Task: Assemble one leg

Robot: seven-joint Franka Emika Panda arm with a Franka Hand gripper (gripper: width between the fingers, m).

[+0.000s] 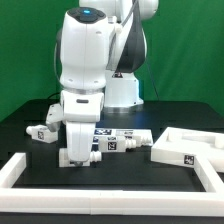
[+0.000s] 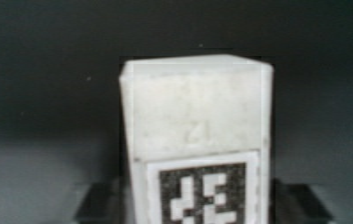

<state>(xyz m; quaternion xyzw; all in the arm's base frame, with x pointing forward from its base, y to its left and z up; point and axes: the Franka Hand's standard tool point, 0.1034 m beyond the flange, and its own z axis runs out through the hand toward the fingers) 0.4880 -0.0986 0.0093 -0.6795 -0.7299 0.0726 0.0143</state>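
Note:
In the wrist view a white blocky leg (image 2: 194, 110) with a black-and-white tag at its near end fills the middle of the picture. My gripper (image 2: 198, 202) is letting go of that tagged end, with a dark finger (image 2: 112, 198) close against each side. In the exterior view the gripper (image 1: 78, 156) is low over the black table, below the arm's white hand, with the leg (image 1: 90, 150) in it. I cannot tell whether the leg touches the table.
Another leg (image 1: 42, 131) lies at the exterior view's left and more tagged legs (image 1: 122, 142) lie just right of the gripper. The large white rimmed panel (image 1: 186, 152) lies at the right. A white raised rail (image 1: 22, 170) runs along the front and left.

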